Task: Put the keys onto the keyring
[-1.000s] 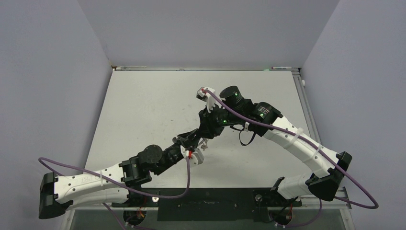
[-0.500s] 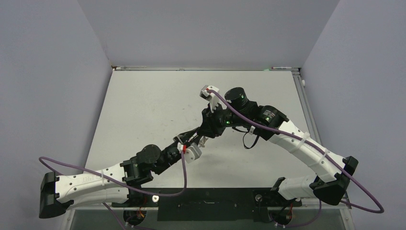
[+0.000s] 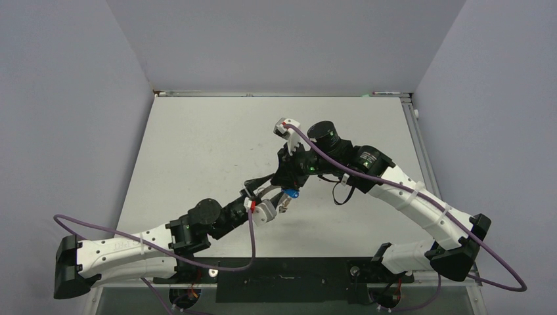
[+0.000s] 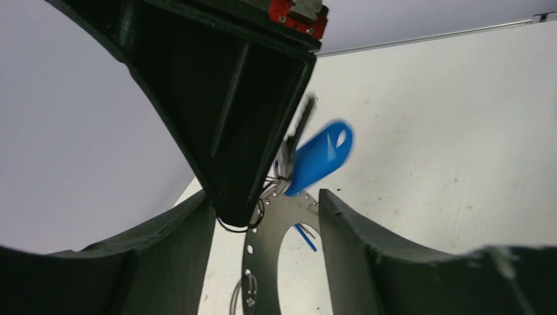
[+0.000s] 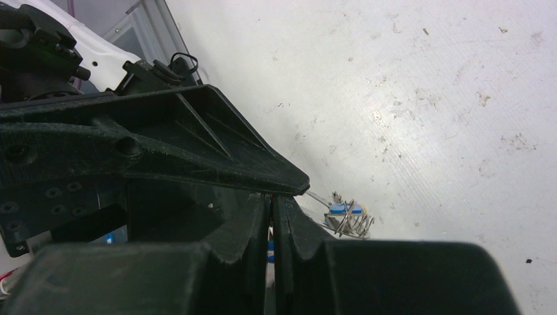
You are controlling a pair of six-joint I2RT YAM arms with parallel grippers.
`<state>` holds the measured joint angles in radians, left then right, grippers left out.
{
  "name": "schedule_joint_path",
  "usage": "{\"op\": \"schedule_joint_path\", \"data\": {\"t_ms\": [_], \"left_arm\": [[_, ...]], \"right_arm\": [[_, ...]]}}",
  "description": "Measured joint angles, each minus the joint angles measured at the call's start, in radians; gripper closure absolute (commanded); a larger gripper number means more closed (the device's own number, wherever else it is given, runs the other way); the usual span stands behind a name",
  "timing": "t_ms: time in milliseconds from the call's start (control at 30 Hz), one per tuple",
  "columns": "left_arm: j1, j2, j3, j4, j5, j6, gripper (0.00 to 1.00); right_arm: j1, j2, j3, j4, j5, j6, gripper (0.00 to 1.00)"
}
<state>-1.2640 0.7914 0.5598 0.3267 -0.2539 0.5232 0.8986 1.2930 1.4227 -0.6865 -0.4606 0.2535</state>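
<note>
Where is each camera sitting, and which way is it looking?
Top view: high behind the arms, looking down on the table; both arms show, left hand and right hand close together mid-table.
Left wrist view: on the left wrist, looking along its own spread fingers at the right hand, blue tag and keyring.
Right wrist view: on the right wrist, looking past its own shut fingers at table and keys.
Shared: top and left wrist views both show the blue tag.

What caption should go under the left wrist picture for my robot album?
Blurred blue plastic key tag hangs by the shut right gripper's black tip, just beyond the open left gripper.
</note>
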Motion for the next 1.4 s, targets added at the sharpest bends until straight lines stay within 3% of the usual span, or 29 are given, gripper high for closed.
{"op": "schedule_joint_path", "data": {"t_ms": [333, 567, 867, 1100, 1400], "left_arm": [[0.000, -0.037, 0.000, -0.042, 0.035, -0.047, 0.38], [-0.011, -0.101, 0.004, -0.072, 0.009, -0.167, 0.36], [-0.011, -0.141, 0.081, -0.086, 0.072, -0.371, 0.46], [-0.011, -0.048, 0.024, 0.069, 0.182, -0.495, 0.46], [-0.011, 0.128, -0.060, 0.271, 0.064, -0.549, 0.33]], "right_arm": [[0.014, -0.023, -0.010, -0.006, 0.093, 0.002, 0.95], [0.011, -0.052, -0.041, 0.042, 0.314, 0.007, 0.95], [0.010, -0.060, -0.053, 0.074, 0.528, 0.065, 0.95], [0.010, -0.042, -0.049, 0.078, 0.578, 0.130, 0.95], [0.010, -0.031, -0.044, 0.081, 0.549, 0.205, 0.95]]}}
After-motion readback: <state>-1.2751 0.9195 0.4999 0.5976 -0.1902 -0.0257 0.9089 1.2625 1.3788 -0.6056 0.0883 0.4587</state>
